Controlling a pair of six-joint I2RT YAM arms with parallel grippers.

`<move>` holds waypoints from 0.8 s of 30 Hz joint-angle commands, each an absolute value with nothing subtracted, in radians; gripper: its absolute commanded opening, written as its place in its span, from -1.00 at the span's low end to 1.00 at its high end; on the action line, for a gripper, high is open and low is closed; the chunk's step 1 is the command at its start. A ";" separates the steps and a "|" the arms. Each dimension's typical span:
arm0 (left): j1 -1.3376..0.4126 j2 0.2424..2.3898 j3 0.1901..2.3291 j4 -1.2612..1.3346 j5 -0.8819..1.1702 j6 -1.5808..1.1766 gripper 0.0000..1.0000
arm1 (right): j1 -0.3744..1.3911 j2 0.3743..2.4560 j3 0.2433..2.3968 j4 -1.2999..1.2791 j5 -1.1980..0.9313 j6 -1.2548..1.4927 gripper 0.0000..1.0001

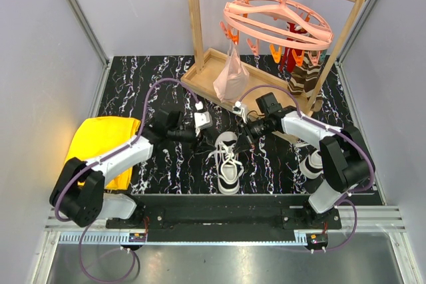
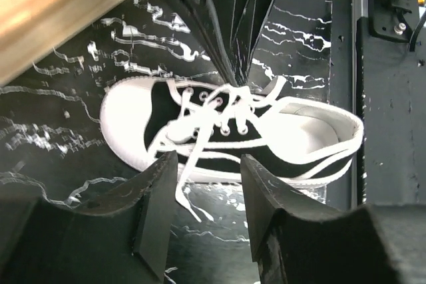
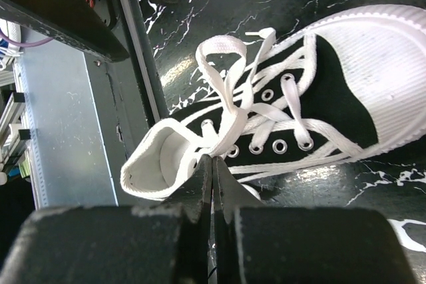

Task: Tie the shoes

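One white sneaker with black trim (image 1: 227,161) lies in the middle of the mat with loose white laces. It also shows in the left wrist view (image 2: 226,131) and in the right wrist view (image 3: 319,91). The second sneaker (image 1: 311,163) lies at the right, partly hidden by the right arm. My right gripper (image 1: 247,136) is shut on a lace loop (image 3: 226,98) just above the shoe's tongue (image 3: 213,157). My left gripper (image 1: 190,136) is open and empty beside the shoe's left side (image 2: 208,184); a lace end (image 2: 183,191) lies on the mat between its fingers.
A yellow cloth (image 1: 103,144) lies at the left under the left arm. A wooden rack (image 1: 200,31) stands at the back with a pink clip hanger (image 1: 276,24), a plastic bag (image 1: 231,74) and brown striped socks (image 1: 303,74).
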State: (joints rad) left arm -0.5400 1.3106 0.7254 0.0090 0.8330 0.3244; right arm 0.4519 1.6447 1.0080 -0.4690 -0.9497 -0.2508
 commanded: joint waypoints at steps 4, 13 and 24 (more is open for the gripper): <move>-0.589 1.374 0.782 0.096 0.891 0.330 -0.12 | 0.469 1.605 1.048 -0.451 -0.940 -0.255 -1.00; -0.698 1.417 0.785 0.179 0.811 0.437 -0.07 | 0.471 1.582 1.037 -0.433 -0.971 -0.256 -1.00; -0.719 1.497 0.836 0.170 0.784 0.534 -0.03 | 0.468 1.580 1.042 -0.436 -0.988 -0.278 -1.00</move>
State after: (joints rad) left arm -0.7151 1.4857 0.7856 0.1219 0.8024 0.4797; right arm 0.4610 1.6169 1.0100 -0.4591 -0.9569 -0.2539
